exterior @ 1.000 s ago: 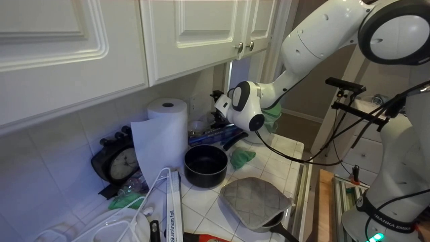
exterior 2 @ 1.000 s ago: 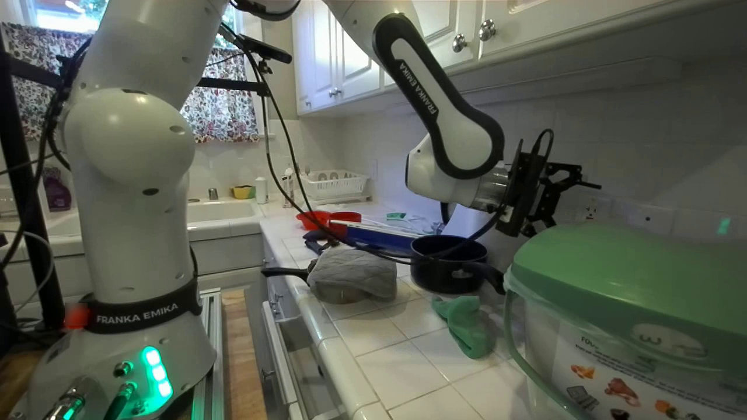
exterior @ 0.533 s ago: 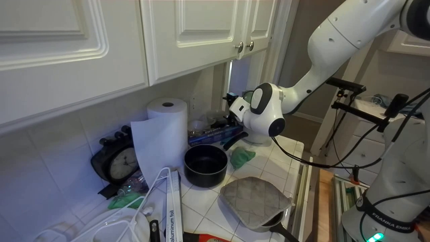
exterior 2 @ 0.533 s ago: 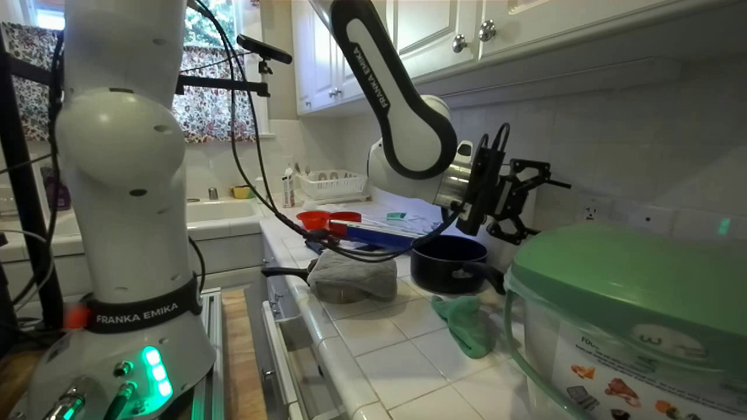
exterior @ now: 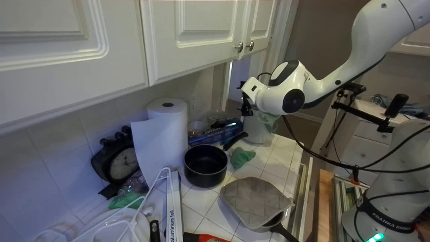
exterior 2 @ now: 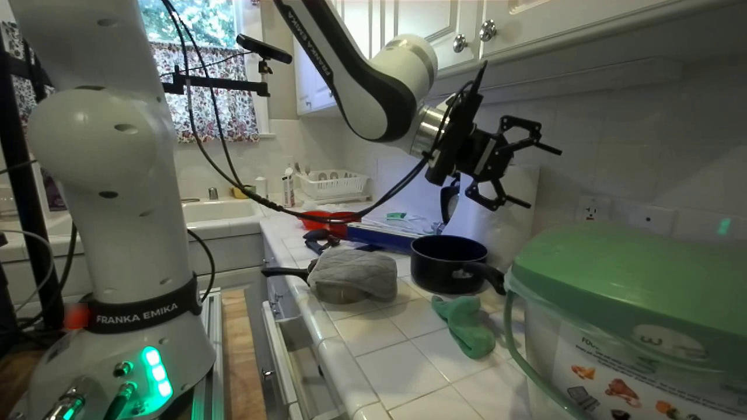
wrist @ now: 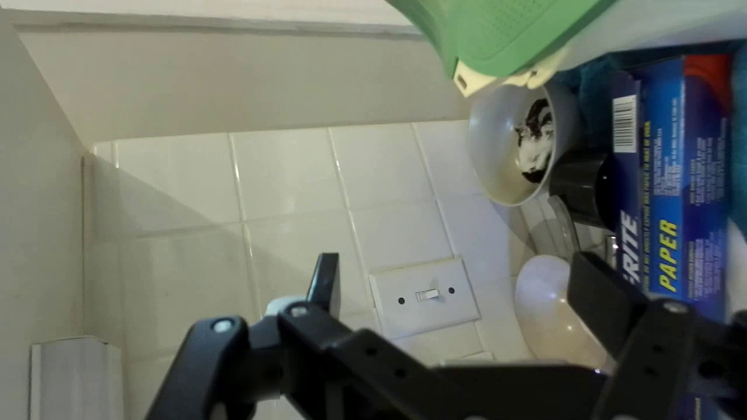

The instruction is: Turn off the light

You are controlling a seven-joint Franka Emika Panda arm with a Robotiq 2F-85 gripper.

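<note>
Though cluttered, tiled kitchen counter (exterior 2: 402,364).

It's a kitchen w/ sink (exterior 2: 224,213) & pot (exterior: 205,178).

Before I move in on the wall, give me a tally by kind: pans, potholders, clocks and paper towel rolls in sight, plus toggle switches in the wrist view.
Pans (black saucepan, partly covered pan): 2
Quilted potholder: 1
Black clock: 1
Paper towel roll: 1
Toggle switch: 1
Total: 6
</note>
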